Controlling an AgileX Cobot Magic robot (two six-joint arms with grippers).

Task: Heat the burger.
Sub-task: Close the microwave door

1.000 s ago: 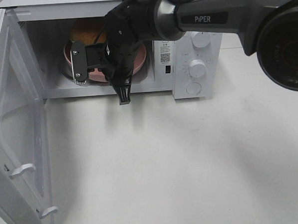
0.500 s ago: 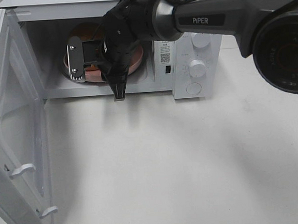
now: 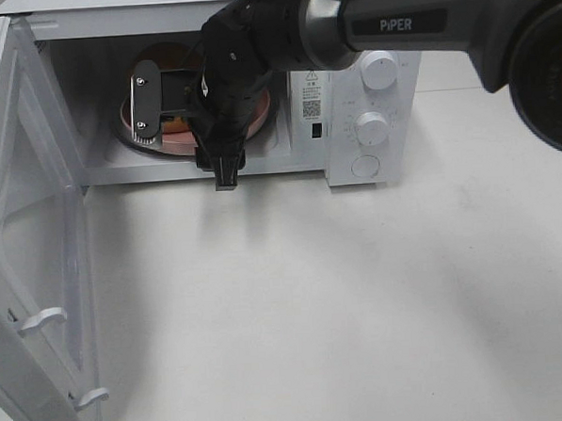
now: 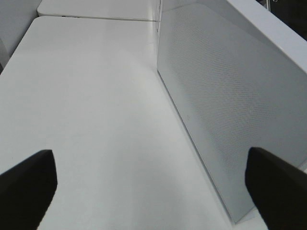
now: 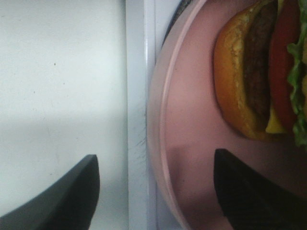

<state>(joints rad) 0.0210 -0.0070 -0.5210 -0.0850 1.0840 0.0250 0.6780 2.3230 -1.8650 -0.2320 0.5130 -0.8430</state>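
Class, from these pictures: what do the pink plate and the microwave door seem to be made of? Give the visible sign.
The pink plate: likely plastic or glazed ceramic; smooth, even colour, soft sheen, thin raised rim. The microwave door: probably white plastic frame with a see-through pane; fine dot mesh shows in it.

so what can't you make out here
burger: high view, right arm covers nearly all of it; right wrist view's edge cuts it off.
dial labels: high view, too small.
left gripper: left wrist view shows only fingertips.
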